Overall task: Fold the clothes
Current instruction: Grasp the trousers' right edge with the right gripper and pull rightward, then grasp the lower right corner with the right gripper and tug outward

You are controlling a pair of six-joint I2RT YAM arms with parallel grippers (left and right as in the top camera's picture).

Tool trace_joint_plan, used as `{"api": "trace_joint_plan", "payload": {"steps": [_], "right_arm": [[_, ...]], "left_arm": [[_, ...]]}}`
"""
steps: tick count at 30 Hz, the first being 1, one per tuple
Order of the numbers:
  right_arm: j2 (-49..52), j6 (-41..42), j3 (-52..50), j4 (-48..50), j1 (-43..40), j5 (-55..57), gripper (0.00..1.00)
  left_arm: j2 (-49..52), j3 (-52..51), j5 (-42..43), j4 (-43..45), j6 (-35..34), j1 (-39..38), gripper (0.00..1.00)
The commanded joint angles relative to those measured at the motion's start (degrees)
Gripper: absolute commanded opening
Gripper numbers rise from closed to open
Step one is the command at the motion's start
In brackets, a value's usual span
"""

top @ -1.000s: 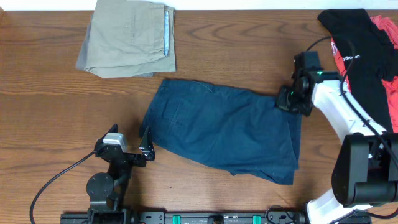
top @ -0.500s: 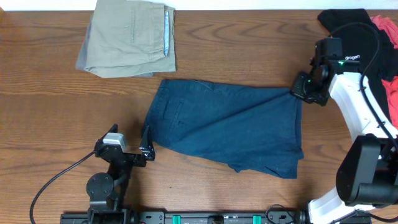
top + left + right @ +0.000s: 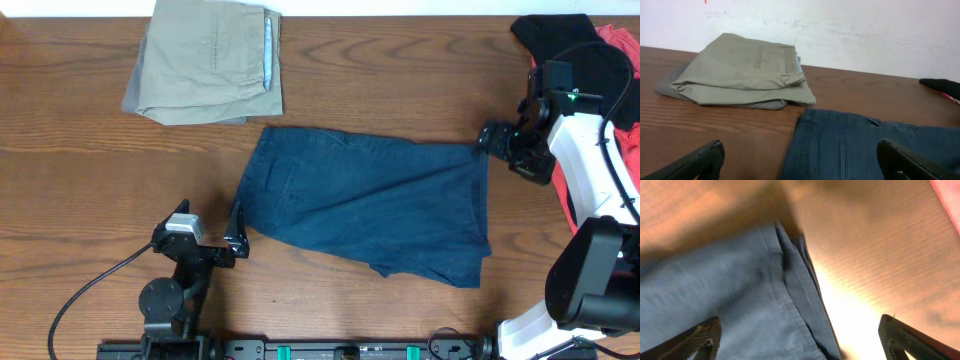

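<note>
The clothes, navy shorts [image 3: 370, 205], lie spread flat mid-table in the overhead view, with a rumpled hem at their lower right. My right gripper [image 3: 490, 138] is open just beyond their upper right corner. In the right wrist view the stitched edge of the shorts [image 3: 730, 295] runs between the wide-apart fingers [image 3: 910, 337], and neither finger touches the cloth. My left gripper [image 3: 203, 235] rests open at the shorts' lower left corner. The left wrist view shows the shorts [image 3: 865, 150] ahead of that gripper [image 3: 800, 165], nothing held.
Folded khaki shorts [image 3: 210, 60] lie at the back left, also seen from the left wrist as khaki shorts [image 3: 740, 70]. A black garment [image 3: 570, 50] and red cloth [image 3: 622, 50] are heaped at the back right, beside my right arm. Bare wood [image 3: 80, 180] shows at the left.
My right gripper carried the shorts' upper right corner rightward, spreading them flatter, then opened and let go. The left arm stayed still.
</note>
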Motion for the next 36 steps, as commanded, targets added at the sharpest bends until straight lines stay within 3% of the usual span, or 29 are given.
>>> {"api": "trace_joint_plan", "payload": {"steps": [1,11,16,27,30,36], "right_arm": [[0.28,-1.05,0.92,-3.93,-0.28,0.57,0.99],[0.28,-1.09,-2.86,-13.64,-0.04,-0.68,0.99],[0.26,-4.61,-10.67,-11.61,1.36,-8.55,0.99],[0.26,-1.64,-19.63,-5.9,2.58,-8.2,0.98],[0.26,-1.62,-19.65,-6.03,2.62,-6.36,0.89],[0.26,-1.66,-19.67,-5.86,2.64,-5.29,0.57]], "left_arm": [[-0.13,-1.49,0.72,-1.03,0.94,0.2,0.98],[-0.13,-1.49,0.72,-1.03,0.96,0.2,0.98],[-0.13,-1.49,0.72,-1.03,0.94,0.2,0.98],[-0.13,-1.49,0.72,-1.03,0.94,0.2,0.98],[-0.13,-1.49,0.72,-1.03,0.94,0.2,0.98],[-0.13,-1.49,0.72,-1.03,0.94,0.2,0.98]]}}
